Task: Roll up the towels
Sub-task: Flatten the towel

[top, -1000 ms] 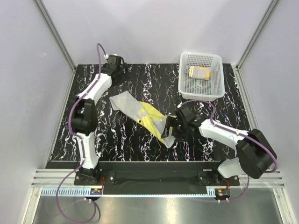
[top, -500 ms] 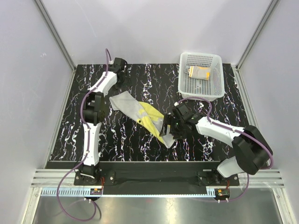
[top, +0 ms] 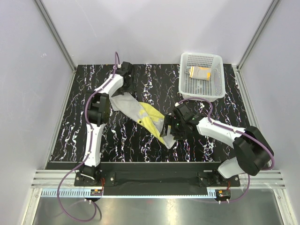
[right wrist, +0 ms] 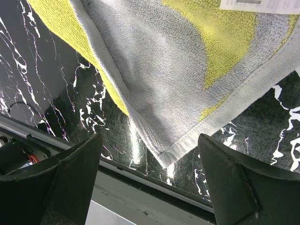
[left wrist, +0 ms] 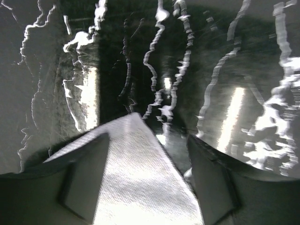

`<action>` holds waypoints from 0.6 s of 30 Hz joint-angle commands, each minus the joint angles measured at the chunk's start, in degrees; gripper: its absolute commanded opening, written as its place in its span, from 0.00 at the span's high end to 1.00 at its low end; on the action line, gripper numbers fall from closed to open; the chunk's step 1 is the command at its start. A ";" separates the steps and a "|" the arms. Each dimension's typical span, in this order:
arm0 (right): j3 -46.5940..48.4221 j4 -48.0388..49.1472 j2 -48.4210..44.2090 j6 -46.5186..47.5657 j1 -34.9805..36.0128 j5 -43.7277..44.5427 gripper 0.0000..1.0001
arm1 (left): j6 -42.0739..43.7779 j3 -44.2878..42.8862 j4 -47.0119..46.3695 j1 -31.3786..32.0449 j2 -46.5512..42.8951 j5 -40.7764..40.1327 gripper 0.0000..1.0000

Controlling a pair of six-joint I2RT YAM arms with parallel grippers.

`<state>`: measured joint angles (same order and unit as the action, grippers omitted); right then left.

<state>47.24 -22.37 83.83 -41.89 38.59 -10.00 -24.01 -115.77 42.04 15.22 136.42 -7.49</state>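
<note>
A yellow towel (top: 140, 115) with its grey-white reverse up lies flat and diagonal on the black marbled table. Its far left corner (left wrist: 136, 178) sits between the fingers (left wrist: 84, 183) of my left gripper (top: 126, 89), whose jaws stand apart around the cloth. The towel's near right corner (right wrist: 164, 150) lies just ahead of my right gripper (right wrist: 154, 187), which is open with nothing between its fingers (right wrist: 234, 183). In the top view this gripper (top: 167, 132) hovers at that corner. A second towel (top: 200, 72), orange-yellow with white, lies folded in the basket.
The white perforated basket (top: 218, 77) stands at the back right of the table. The table's near edge and a metal rail (right wrist: 140, 187) run just below the right gripper. Grey walls close in the left, back and right sides.
My left arm has come down over the towel's far corner, and its jaws have narrowed. The right gripper shifted slightly left, then held still.
</note>
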 commanded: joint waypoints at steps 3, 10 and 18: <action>0.31 0.22 -2.09 -0.39 0.52 0.95 0.10 | 1.33 -1.75 1.46 -0.37 2.01 -3.23 0.31; 0.83 0.40 -1.30 -0.74 0.52 0.60 0.10 | 2.30 -2.10 1.20 -0.37 3.06 -3.94 0.51; 1.18 0.75 -0.25 -1.00 0.70 0.77 0.10 | 2.39 -1.92 0.50 -0.37 3.41 -3.68 0.81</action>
<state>47.24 -22.35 83.61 -42.41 38.59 -10.02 -21.89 -116.99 42.50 14.94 137.73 -11.44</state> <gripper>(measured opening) 0.899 0.214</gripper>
